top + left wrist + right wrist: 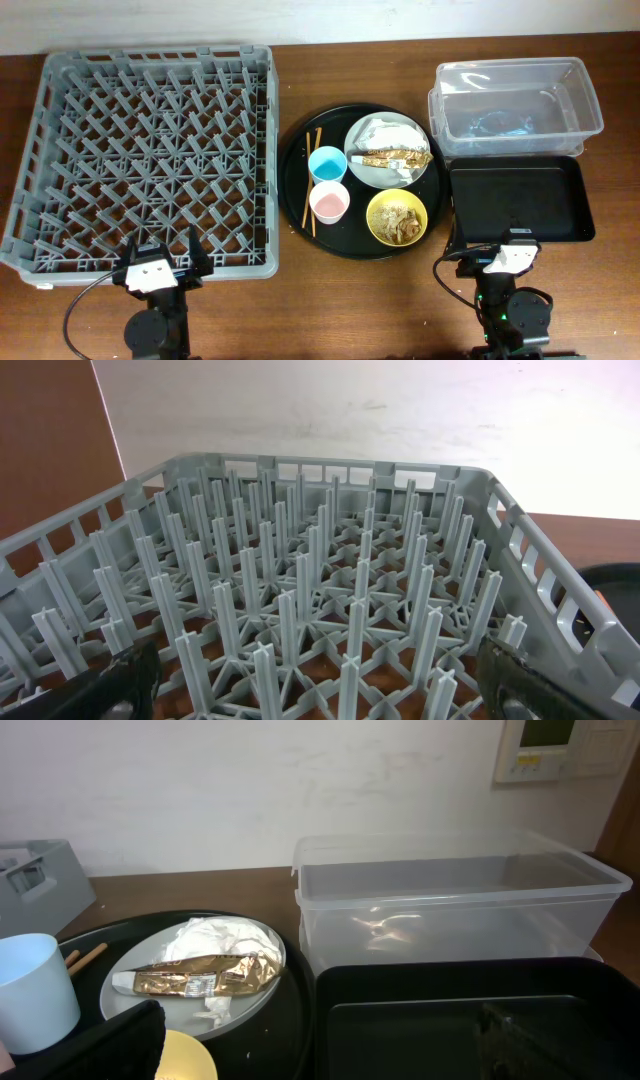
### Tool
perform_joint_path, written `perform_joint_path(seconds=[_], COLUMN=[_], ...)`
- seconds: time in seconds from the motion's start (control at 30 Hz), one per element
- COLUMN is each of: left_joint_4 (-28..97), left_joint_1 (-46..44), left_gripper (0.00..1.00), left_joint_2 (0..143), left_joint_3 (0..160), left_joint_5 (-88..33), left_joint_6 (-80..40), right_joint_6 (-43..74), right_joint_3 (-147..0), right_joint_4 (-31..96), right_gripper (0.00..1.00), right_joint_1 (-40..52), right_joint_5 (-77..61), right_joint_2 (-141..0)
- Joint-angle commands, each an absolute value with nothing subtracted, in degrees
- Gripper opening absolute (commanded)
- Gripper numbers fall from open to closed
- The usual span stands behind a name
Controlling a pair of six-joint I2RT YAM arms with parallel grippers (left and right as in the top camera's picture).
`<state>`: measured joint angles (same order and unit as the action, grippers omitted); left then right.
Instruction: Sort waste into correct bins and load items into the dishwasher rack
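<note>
Both spread wide, empty: left hand at rack, right hand at black tray.

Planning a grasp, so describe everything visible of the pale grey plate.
The pale grey plate is round and shallow, lying flat on the round black tray, toward its far right. Crumpled white napkins and a brown-gold wrapper lie on it, hiding most of it. The light blue cup stands close on its left, the yellow bowl on its near side; contact unclear.
</note>
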<state>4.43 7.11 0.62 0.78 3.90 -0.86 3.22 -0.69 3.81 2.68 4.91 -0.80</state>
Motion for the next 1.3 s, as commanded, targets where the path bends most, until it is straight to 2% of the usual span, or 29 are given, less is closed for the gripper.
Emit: perform_joint_path(seconds=[0.0,0.07,0.17,0.33,0.63,0.87,0.93,1.03,1.07,1.1,1.17,1.27], left_joint_4=[4.36,4.36,4.36,4.36,4.36,4.36,4.36,4.36,4.36,4.36,4.36,4.36], left_joint_1=[7.25,7.25,7.25,7.25,7.25,7.25,7.25,7.25,7.25,7.25,7.25,7.25], left_gripper=[0.99,0.99,0.99,0.99,0.99,0.99,0.99,0.99,0.99,0.99,0.99,0.99], left_joint_2=[0.67,0.67,0.67,0.67,0.67,0.67,0.69,0.67,0.67,0.67,0.67,0.67], left_joint_3=[0.51,0.51,0.51,0.51,0.51,0.51,0.51,0.51,0.51,0.51,0.51,0.51], left_joint_5=[4.34,4.34,4.34,4.34,4.34,4.34,4.34,4.34,4.34,4.34,4.34,4.34], left_joint_6=[0.05,0.05,0.05,0.05,0.05,0.05,0.05,0.05,0.05,0.05,0.05,0.05], right_joint_6=[3.40,3.42,3.40,3.38,3.20,3.20,3.44,3.31,3.22,4.08,11.46,17.23], right_joint_3=[-0.32,-0.32,-0.34,-4.58,-40.12,-81.82,-88.95,-89.32,-89.32,-89.32,-89.32,-89.25], right_joint_4=[4.05,3.64,-1.02,-0.27,17.74,47.27,49.84,48.84,48.71,48.66,48.77,48.88], right_gripper=[0.99,0.98,0.99,0.98,0.99,0.98,0.99,0.98,0.96,0.88,0.85,0.85], right_joint_1=[2.94,2.94,2.94,2.94,3.01,7.81,9.43,9.80,9.80,9.80,10.20,14.11], right_joint_5=[5.17,5.08,-2.52,-9.74,-15.35,-16.97,-17.34,-23.51,-23.11,-22.48,-13.82,-4.19], right_joint_2=[-0.21,-0.21,-0.21,-3.03,-40.14,-81.14,-91.39,-100.49,-102.96,-105.27,-108.99,-114.19])
